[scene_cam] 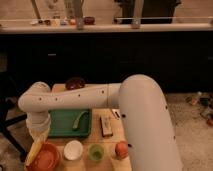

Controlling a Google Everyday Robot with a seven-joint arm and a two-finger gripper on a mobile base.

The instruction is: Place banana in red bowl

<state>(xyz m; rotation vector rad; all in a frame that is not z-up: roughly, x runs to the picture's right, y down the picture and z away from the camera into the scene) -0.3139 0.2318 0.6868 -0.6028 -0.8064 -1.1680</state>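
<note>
One banana (35, 149) hangs from the closed pincer (40, 136), over the red bowl (46, 160).

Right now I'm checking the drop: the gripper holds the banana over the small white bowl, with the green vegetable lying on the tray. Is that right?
Not quite. The camera view shows the gripper shut on the banana over the red bowl, at its left rim, not the white bowl, which sits to the right of it. The green vegetable does lie on the tray.
</note>
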